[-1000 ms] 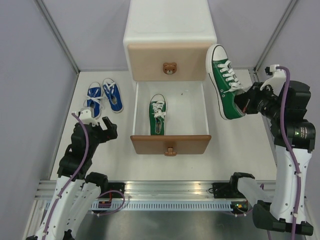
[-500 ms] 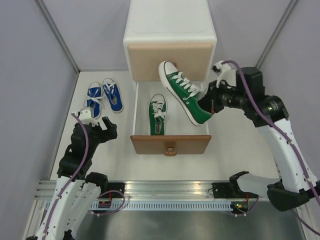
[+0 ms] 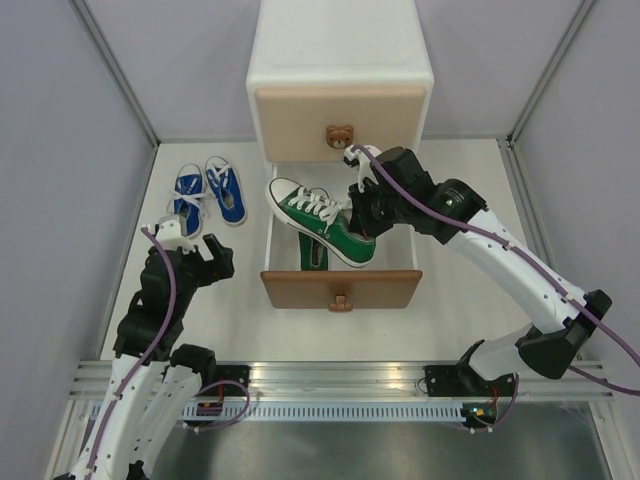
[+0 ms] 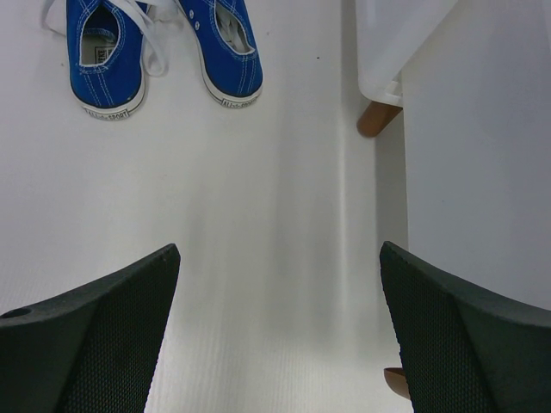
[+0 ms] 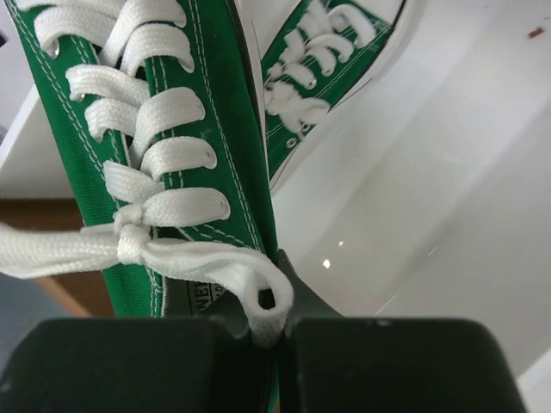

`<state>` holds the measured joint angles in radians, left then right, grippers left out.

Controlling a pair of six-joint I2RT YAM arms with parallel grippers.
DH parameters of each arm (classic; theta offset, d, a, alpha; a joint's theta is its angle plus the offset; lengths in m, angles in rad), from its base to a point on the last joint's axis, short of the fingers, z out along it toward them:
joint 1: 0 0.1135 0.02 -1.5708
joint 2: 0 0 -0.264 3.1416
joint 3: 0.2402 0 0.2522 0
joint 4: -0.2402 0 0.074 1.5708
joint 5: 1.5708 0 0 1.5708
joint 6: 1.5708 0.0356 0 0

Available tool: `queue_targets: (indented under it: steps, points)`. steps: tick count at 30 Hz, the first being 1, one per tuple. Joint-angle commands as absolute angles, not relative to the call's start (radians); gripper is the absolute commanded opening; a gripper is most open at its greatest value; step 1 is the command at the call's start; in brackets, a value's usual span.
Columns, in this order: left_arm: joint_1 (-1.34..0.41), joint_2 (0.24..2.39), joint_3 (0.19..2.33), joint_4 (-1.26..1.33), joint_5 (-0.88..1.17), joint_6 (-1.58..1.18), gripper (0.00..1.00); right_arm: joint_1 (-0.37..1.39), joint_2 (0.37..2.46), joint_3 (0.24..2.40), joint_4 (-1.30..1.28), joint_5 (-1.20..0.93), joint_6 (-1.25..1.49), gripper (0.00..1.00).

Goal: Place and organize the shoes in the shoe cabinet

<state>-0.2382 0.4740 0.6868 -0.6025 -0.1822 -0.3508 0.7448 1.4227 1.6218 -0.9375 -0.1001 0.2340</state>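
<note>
My right gripper [image 3: 362,222] is shut on the heel side of a green sneaker [image 3: 318,219] and holds it over the open brown lower drawer [image 3: 340,288] of the white shoe cabinet [image 3: 340,50]. The held sneaker fills the left half of the right wrist view [image 5: 172,146]. The other green sneaker [image 3: 312,254] lies inside the drawer, mostly hidden under the held one; it also shows in the right wrist view [image 5: 323,73]. Two blue sneakers [image 3: 208,192] lie side by side on the table left of the cabinet, also in the left wrist view [image 4: 164,47]. My left gripper [image 3: 200,250] is open and empty, near them.
The beige upper drawer [image 3: 340,122] with its bear knob [image 3: 340,137] is closed. A brown cabinet foot [image 4: 377,118] shows in the left wrist view. Grey walls close the table at left and right.
My right arm has swung the green sneaker left and down, from beside the cabinet to above the open lower drawer. The left arm has not moved.
</note>
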Motion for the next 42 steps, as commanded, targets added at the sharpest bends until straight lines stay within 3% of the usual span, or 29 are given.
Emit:
queue_targets:
  steps: [1,7,20,42]
  points:
    - [-0.242,0.471,0.692,-0.569,-0.199,-0.325,1.00,0.749,1.457,1.684,-0.844,0.034,0.256,0.01]
    - [-0.242,0.500,0.693,-0.569,-0.199,-0.324,1.00,0.739,1.551,1.787,-0.986,0.162,0.219,0.01]
    - [-0.242,0.477,0.690,-0.568,-0.206,-0.330,1.00,0.715,1.486,1.582,-0.910,0.422,0.515,0.01]
    - [-0.242,0.471,0.689,-0.571,-0.225,-0.334,1.00,0.722,1.477,1.422,-0.746,0.518,0.804,0.01]
